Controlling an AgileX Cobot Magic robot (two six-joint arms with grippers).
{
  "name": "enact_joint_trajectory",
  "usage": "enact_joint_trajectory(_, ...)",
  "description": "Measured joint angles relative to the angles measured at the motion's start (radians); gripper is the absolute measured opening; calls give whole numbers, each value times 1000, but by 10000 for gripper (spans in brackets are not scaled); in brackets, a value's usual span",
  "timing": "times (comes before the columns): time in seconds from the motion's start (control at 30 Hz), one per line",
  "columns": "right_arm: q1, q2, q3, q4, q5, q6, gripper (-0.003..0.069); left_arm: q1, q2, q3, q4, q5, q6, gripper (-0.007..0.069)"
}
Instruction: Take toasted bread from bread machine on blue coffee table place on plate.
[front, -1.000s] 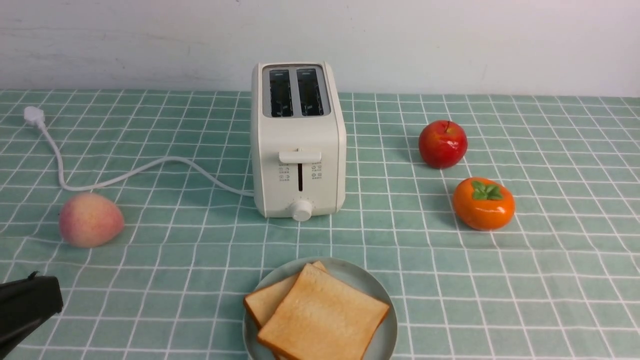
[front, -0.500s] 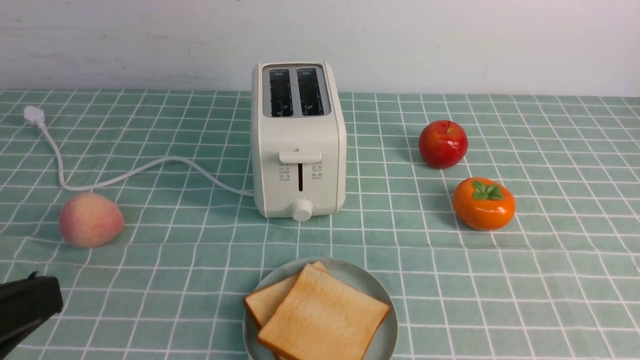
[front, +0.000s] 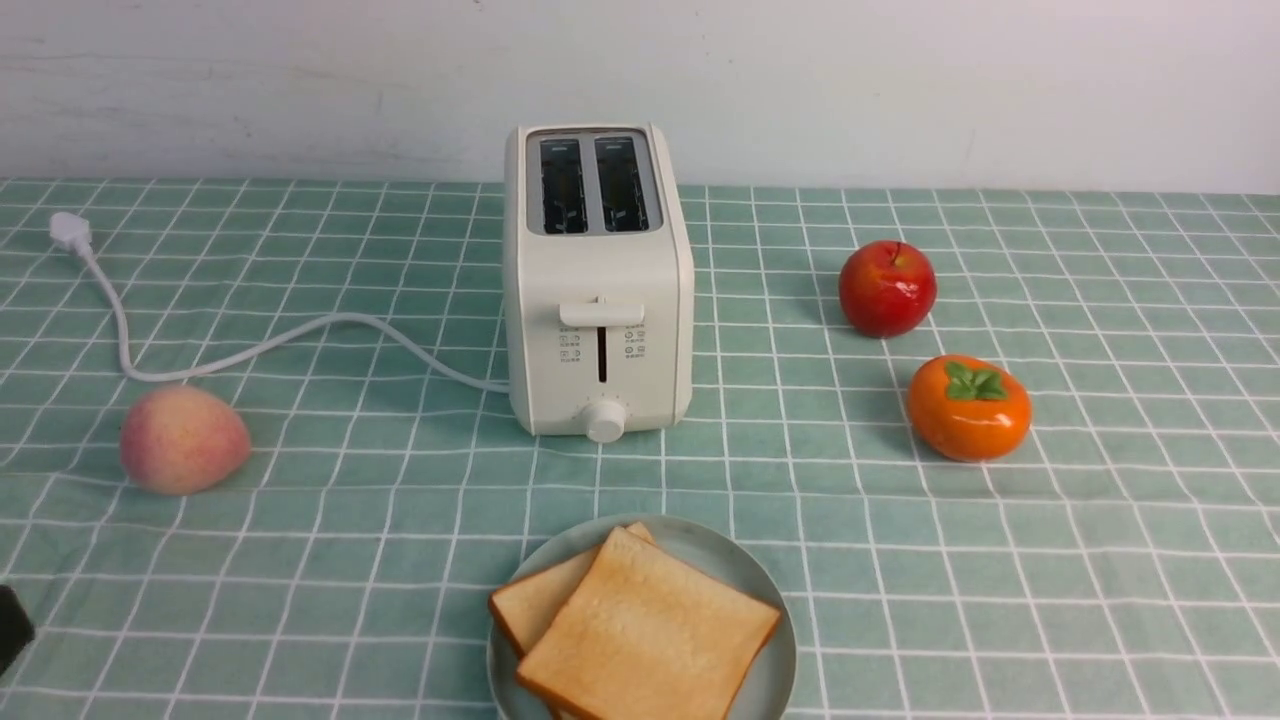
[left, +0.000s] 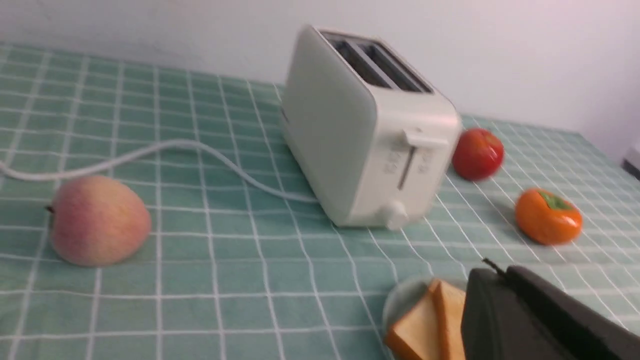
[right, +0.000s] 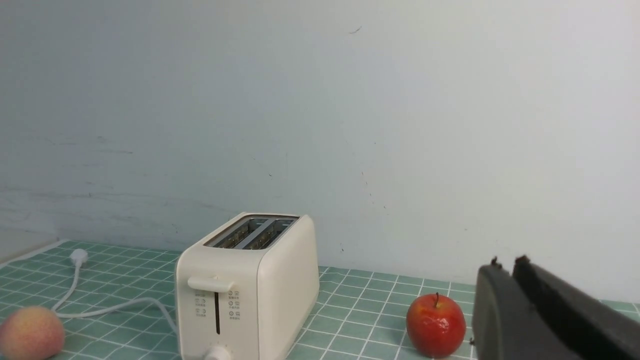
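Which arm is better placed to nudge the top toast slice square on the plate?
Left, probably: the left gripper hangs close by the plate and toasted bread; the right gripper has neither in its view.

Peach (front: 184, 440) left; apple (front: 887, 288), persimmon (front: 968, 407) (leafy cap) right.

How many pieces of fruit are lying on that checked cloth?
3: a peach left of the toaster, a red apple to its right, and an orange persimmon nearer the camera than the apple. Something could hide behind the toaster.
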Motion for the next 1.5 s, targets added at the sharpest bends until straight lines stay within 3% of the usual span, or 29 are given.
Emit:
enact_joint_trajectory(0.13,0,0,0,0,0,0,41,100,-121,187,13,-61,0,2)
enact_joint_trajectory(0.33,0,0,0,0,0,0,47,116,-125,323,70,-40,-2,4)
enact_joint_trajectory(1.5,0,0,0,2,0,0,91,116,-125,328,87,13,-2,16)
